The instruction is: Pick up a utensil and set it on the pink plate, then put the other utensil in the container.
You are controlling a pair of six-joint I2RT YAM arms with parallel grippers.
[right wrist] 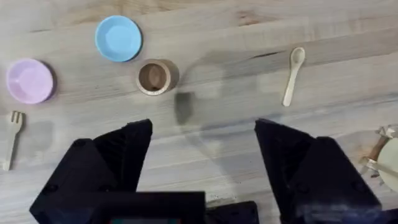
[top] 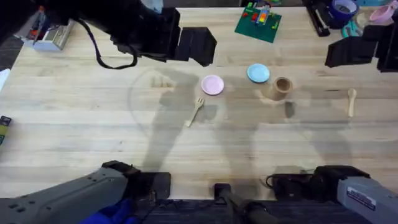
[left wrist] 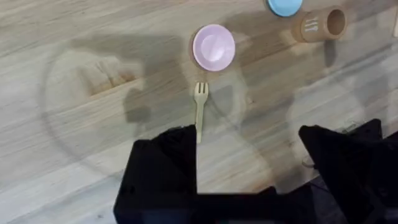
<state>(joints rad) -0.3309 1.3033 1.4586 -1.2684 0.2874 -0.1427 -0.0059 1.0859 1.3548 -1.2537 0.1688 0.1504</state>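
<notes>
The fork (top: 195, 111) lay flat on the bare wooden table (top: 81, 124), just below and to the left of the pink plate (top: 212, 84), close to it but not touching, tines toward the plate. I saw it as a small pale wooden piece with short tines and a slim handle. The plate was small, round and flat with a slightly raised rim, and nothing lay on it. To its right sat a light blue plate (top: 258, 73), and beside that the tan container (top: 282, 86), upright, with its mouth open. The spoon (top: 351, 101) lay well off to the right, alone, with plenty of bare wood around it and the table's right edge not far beyond.

I had wide open table to the left of the fork and across the whole near half. Clutter kept to the far edge: a green board with bricks (top: 258, 22).

From the wrist cameras, my left gripper (left wrist: 249, 168) hung above the fork's handle end with fingers spread wide and holding nothing. My right gripper (right wrist: 202, 162) was likewise wide open and empty, above the wood near the container.
</notes>
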